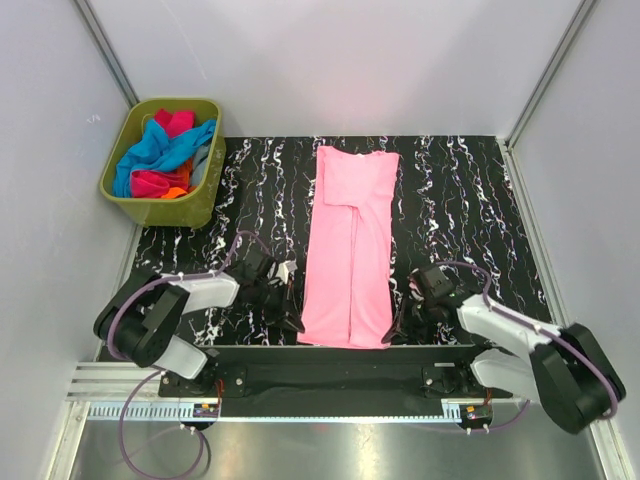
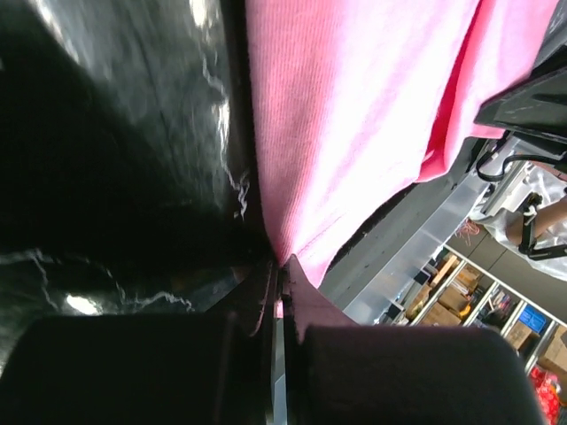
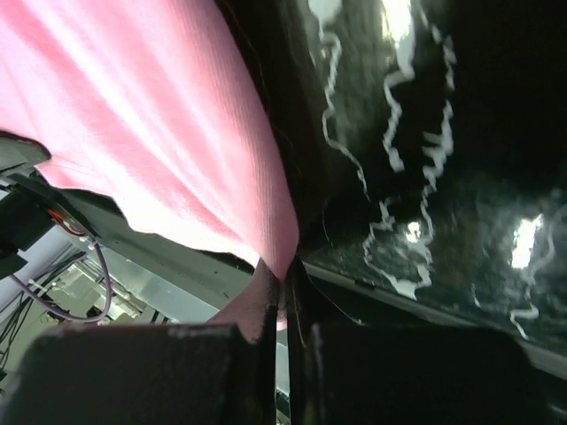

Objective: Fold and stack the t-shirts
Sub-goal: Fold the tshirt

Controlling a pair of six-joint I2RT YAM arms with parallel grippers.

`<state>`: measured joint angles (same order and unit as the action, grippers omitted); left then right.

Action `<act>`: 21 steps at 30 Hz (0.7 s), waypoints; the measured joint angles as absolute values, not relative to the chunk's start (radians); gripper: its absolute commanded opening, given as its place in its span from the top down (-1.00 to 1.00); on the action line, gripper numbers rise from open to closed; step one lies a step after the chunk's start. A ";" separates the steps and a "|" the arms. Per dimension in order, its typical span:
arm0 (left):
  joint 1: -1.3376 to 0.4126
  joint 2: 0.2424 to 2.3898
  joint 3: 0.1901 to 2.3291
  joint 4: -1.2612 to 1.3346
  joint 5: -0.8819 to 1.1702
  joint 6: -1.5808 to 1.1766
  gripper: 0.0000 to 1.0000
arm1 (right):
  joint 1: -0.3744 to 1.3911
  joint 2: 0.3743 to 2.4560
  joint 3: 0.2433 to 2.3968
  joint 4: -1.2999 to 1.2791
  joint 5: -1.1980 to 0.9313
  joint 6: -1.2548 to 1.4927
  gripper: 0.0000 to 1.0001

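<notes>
Light pink t-shirt [image 1: 350, 245], folded to a strip, lies down the middle of the black marbled mat [image 1: 470, 210]. At the mat's near edge our left gripper [image 1: 297, 322] and right gripper [image 1: 398, 325] each pinch a hem corner. Thin bites: we risk a corner slipping when lifted.

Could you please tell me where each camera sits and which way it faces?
Top external: above and behind both arms, which show, looking down at table, light pink t-shirt and bin.
Left wrist: on the left arm, looking along the left hand, shut on the shirt's near corner.
Right wrist: mirrored, right hand shut on the other corner.
All share the shirt.
</notes>
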<state>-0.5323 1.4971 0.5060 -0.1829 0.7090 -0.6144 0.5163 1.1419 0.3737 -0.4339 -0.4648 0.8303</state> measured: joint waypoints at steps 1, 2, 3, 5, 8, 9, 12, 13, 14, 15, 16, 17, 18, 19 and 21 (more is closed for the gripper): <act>-0.537 1.479 0.493 -0.182 0.702 -0.625 1.00 | 0.516 1.106 0.362 -0.446 -0.465 0.837 1.00; -0.539 1.458 0.479 -0.184 0.694 -0.634 1.00 | 0.516 1.079 0.356 -0.456 -0.465 0.841 1.00; -0.541 1.435 0.463 -0.187 0.685 -0.643 1.00 | 0.516 1.044 0.350 -0.467 -0.465 0.848 1.00; -0.542 1.391 0.439 -0.197 0.668 -0.662 1.00 | 0.516 0.982 0.340 -0.477 -0.466 0.862 1.00; -0.548 1.345 0.419 -0.211 0.657 -0.692 1.00 | 0.516 0.951 0.336 -0.480 -0.473 0.870 1.00; -0.551 1.329 0.416 -0.215 0.654 -0.705 1.00 | 0.516 0.950 0.335 -0.482 -0.477 0.870 1.00; -0.559 1.304 0.415 -0.215 0.655 -0.732 1.00 | 0.516 0.950 0.332 -0.492 -0.492 0.871 1.00; -0.561 1.303 0.414 -0.215 0.655 -0.740 1.00 | 0.516 0.950 0.332 -0.494 -0.493 0.871 1.00; -0.562 1.303 0.415 -0.214 0.656 -0.751 1.00 | 0.516 0.950 0.333 -0.495 -0.495 0.871 1.00; -0.562 1.303 0.416 -0.215 0.657 -0.762 1.00 | 0.516 0.951 0.336 -0.497 -0.497 0.871 1.00; -0.563 1.303 0.420 -0.215 0.659 -0.773 1.00 | 0.516 0.955 0.343 -0.500 -0.499 0.871 1.00; -0.563 1.303 0.427 -0.218 0.659 -0.783 1.00 | 0.516 0.963 0.355 -0.507 -0.499 0.869 1.00; -0.563 1.304 0.443 -0.223 0.659 -0.792 1.00 | 0.516 0.987 0.386 -0.522 -0.498 0.866 1.00; -0.562 1.307 0.471 -0.239 0.659 -0.799 1.00 | 0.515 1.013 0.414 -0.524 -0.498 0.859 1.00; -0.552 1.328 0.553 -0.251 0.662 -0.810 1.00 | 0.493 1.105 0.513 -0.533 -0.502 0.834 1.00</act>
<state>-0.5518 1.3281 0.5529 -0.2508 0.6617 -0.8104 0.4934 1.1053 0.5129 -0.5331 -0.5018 0.8337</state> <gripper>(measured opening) 0.020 0.022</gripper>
